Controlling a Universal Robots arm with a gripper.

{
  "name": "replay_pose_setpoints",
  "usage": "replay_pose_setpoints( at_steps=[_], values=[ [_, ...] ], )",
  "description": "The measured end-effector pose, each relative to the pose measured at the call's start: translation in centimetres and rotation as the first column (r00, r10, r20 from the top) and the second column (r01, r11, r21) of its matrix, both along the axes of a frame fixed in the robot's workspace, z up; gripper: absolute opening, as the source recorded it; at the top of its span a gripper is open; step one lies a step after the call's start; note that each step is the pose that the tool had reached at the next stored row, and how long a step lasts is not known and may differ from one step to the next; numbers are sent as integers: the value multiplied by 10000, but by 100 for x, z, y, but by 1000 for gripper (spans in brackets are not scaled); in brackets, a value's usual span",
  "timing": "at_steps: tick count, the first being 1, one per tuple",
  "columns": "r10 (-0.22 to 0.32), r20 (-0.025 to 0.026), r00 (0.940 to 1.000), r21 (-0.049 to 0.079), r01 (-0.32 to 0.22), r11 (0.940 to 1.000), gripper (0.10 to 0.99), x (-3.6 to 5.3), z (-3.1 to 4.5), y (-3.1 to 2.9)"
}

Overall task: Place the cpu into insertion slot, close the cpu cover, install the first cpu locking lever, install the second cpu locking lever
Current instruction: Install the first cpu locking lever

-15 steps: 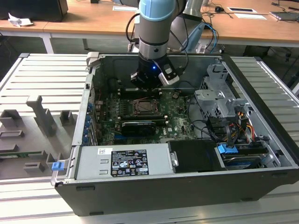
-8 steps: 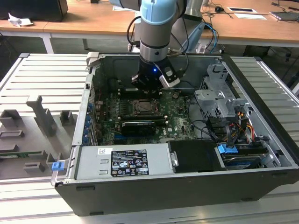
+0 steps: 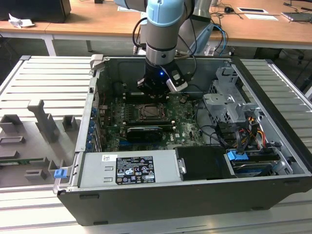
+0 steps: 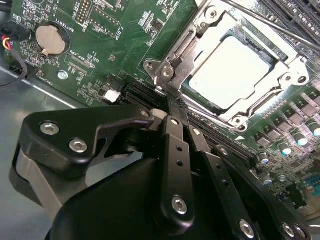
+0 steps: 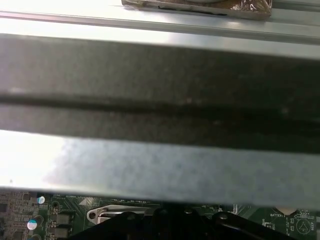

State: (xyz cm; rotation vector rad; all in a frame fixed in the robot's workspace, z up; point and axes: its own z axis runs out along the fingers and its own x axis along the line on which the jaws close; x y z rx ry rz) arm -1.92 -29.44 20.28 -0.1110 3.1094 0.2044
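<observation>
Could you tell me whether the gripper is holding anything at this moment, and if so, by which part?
Nothing is held. In the second wrist view the gripper has its fingers together beside the closed cpu cover, with the cpu already seated beneath it.

Grey arm with pale-blue joint caps, black cables; black screw-studded tool.

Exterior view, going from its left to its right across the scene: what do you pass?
Grey slotted fixture tray → blue clip → green circuit board → insertion slot with the gripper above it → silvery drive cage → coloured cable bundle.
</observation>
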Motion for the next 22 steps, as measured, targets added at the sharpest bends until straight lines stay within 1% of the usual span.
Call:
replay_pose_setpoints(
  at_steps=[4, 14, 16, 19, 20, 21, 22],
  values=[
    [0, 1, 10000, 1, 0, 10000, 106, 0, 26, 1],
    [0, 1, 10000, -173, 0, 9999, 106, 0, -2, 0],
    [0, 0, 10000, -178, 0, 9998, 106, 0, -13, 1],
    [0, 0, 10000, -91, 0, 10000, 106, 0, -16, 0],
    [-1, 2, 10000, -84, 1, 10000, 106, 0, -16, 1],
    [0, 2, 10000, -83, 0, 10000, 106, 0, -6, 1],
    [1, 2, 10000, -82, -1, 10000, 106, 0, 20, 1]
  ],
)
